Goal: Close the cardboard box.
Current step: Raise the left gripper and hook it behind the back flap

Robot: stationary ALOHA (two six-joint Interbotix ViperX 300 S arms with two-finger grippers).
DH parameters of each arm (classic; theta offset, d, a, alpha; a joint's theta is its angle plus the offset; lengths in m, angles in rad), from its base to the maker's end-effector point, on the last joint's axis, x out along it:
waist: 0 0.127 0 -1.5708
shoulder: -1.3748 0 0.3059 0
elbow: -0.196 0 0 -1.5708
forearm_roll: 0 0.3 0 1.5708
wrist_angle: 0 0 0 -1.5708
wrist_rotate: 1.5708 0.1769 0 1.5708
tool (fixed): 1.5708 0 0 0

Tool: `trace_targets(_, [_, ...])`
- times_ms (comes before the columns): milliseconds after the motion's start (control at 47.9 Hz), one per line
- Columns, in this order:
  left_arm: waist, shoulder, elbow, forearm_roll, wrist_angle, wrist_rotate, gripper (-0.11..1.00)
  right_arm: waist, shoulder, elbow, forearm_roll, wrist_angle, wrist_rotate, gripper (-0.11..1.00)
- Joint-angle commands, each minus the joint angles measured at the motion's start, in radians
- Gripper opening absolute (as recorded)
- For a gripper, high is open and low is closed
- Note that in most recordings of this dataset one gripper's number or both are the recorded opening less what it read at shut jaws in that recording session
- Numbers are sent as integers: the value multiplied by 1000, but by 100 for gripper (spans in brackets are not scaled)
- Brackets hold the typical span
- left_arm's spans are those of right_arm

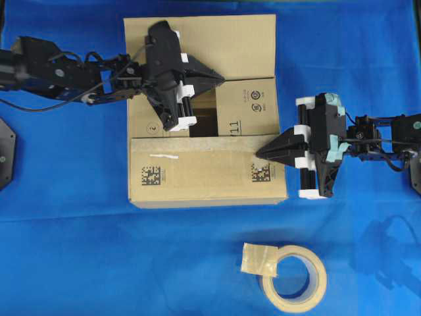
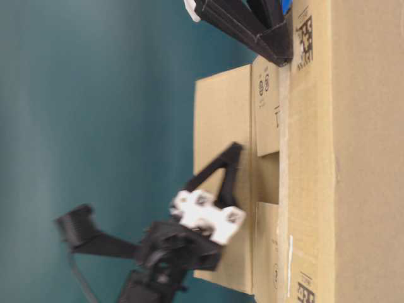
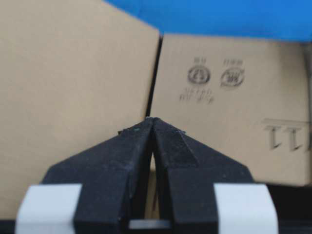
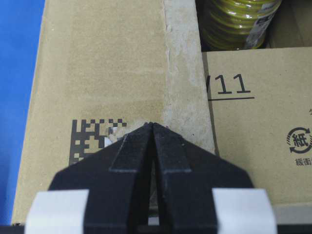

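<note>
The cardboard box [image 1: 204, 168] is large and brown and stands mid-table. Its near long flap with black codes lies flat. Its far long flap [image 1: 230, 43] is still up and open. The two short flaps are folded in, with a dark gap [image 1: 200, 118] between them. My left gripper [image 1: 222, 79] is shut and empty, its tip at the far flap's edge over the box [image 3: 229, 97]. My right gripper [image 1: 258, 155] is nearly shut and empty, its tip resting on the near flap by a printed code [image 4: 90, 139]. A yellow roll [image 4: 239, 22] shows inside the box.
A beige tape roll [image 1: 294, 276] lies on the blue cloth [image 1: 66, 250] in front of the box. In the table-level view the left gripper [image 2: 235, 148] stands by the raised far flap [image 2: 221, 158]; the right gripper's tip [image 2: 281, 53] touches the near flap.
</note>
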Motion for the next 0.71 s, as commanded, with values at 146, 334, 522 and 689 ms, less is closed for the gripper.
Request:
trace_targets(146, [-2,-153,-49,0,72,17,0,0,-3,-18,2,-6,-2,0])
trace_targets(334, [46,-202,-83,-2,123,21,0,0,-3,-20,2,-6,-3,0])
trace_targets(522, [156,-215,-149,0,272,29,0,0,-3,-21,0,-9,-5,0])
trace_targets(689, [249,-167,-209,0,393,54,0,0,-3,-21,0,-20,-11,0])
